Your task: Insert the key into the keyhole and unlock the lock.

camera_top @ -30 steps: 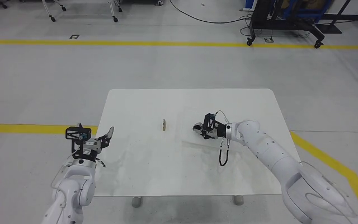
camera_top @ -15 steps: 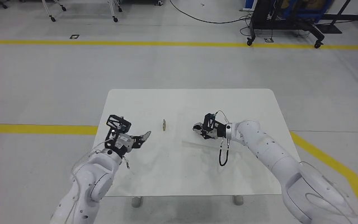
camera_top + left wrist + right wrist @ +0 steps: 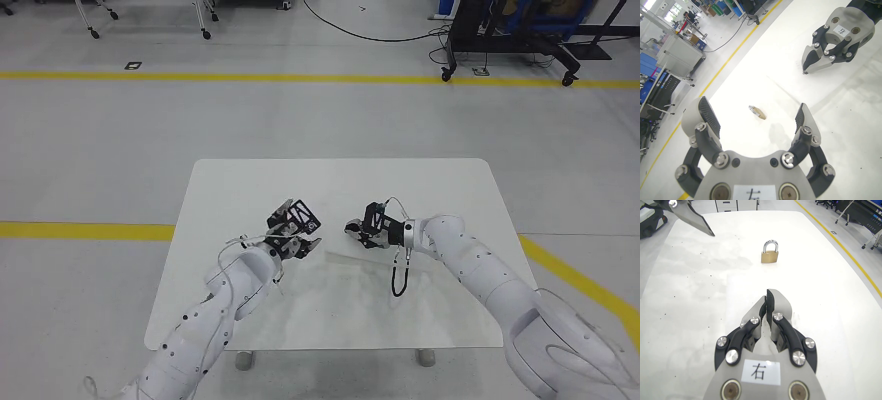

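Left gripper [image 3: 753, 103], spread wide, hovers directly over the lock [image 3: 758, 114], which stands upright at the middle of the table [image 3: 250, 180], broad face toward the closed right gripper [image 3: 766, 294] near on its right.

Left arm [image 3: 215, 310], right arm [image 3: 490, 270]: glossy white rounded shells. Black cable [image 3: 400, 272] looped just behind right gripper [image 3: 766, 294]. Left gripper [image 3: 753, 101] alike: grey metal body, black linkages [image 3: 789, 330], silver screw heads [image 3: 798, 356], ribbed black pads [image 3: 709, 117], white label [image 3: 761, 372] bearing one black character.
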You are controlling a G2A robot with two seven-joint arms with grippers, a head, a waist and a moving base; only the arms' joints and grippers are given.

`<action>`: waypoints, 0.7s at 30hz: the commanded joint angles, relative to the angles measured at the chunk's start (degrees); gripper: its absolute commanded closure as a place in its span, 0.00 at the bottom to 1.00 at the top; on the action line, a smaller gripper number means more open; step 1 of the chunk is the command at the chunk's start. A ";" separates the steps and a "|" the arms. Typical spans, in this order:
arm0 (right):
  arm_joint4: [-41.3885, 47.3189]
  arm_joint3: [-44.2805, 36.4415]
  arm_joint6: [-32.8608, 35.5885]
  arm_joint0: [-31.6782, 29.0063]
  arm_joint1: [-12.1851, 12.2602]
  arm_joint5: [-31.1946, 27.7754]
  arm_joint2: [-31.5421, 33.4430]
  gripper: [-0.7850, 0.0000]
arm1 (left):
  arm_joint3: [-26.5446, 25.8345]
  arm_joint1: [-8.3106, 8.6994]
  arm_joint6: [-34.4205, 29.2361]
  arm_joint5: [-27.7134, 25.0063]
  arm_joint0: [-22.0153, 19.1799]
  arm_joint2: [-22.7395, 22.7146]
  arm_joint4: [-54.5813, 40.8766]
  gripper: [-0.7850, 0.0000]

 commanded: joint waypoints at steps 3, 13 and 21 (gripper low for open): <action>0.00 0.00 0.00 0.00 0.00 0.00 0.00 1.00 | 5.94 -1.39 -0.10 0.28 -3.95 3.72 -1.11 0.00; 0.00 0.00 0.00 0.00 0.00 0.00 0.00 1.00 | 15.11 -4.20 0.51 3.65 -9.07 9.99 0.73 0.00; 0.00 0.00 0.00 0.00 0.00 0.00 0.00 1.00 | 18.81 -5.23 0.08 4.93 -10.01 12.10 4.65 0.00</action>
